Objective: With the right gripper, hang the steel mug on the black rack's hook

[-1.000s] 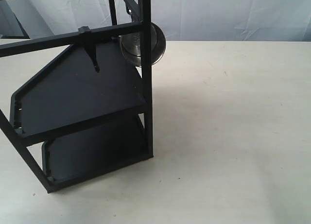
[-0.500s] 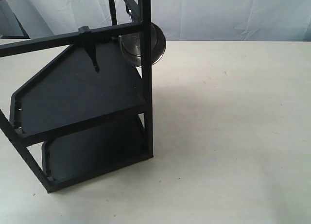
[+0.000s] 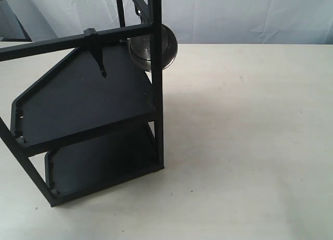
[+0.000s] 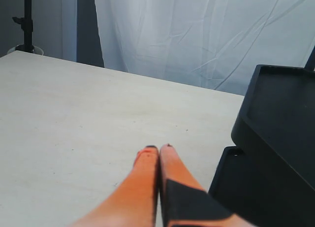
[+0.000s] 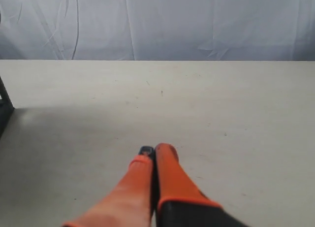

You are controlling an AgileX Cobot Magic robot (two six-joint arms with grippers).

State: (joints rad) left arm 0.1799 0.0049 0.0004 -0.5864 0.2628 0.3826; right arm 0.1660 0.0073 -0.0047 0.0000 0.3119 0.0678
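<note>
The steel mug (image 3: 154, 48) hangs high on the black rack (image 3: 88, 115) in the exterior view, its round base facing me, partly hidden behind the rack's upright bar. Its handle goes up to a small hook (image 3: 139, 11) near the top edge. No gripper shows in the exterior view. In the right wrist view my right gripper (image 5: 155, 149) is shut with nothing between its orange fingers, well above bare table, with only a sliver of the rack (image 5: 5, 109) at the frame's edge. My left gripper (image 4: 158, 148) is also shut and empty, beside the rack's shelves (image 4: 275, 138).
A longer black hook with a blocky top (image 3: 97, 52) hangs from the rack's crossbar over the upper shelf. The pale table (image 3: 250, 146) stretches to the right of the rack. White cloth (image 3: 234, 16) hangs behind. A dark stand (image 4: 27, 20) stands at the table's far corner.
</note>
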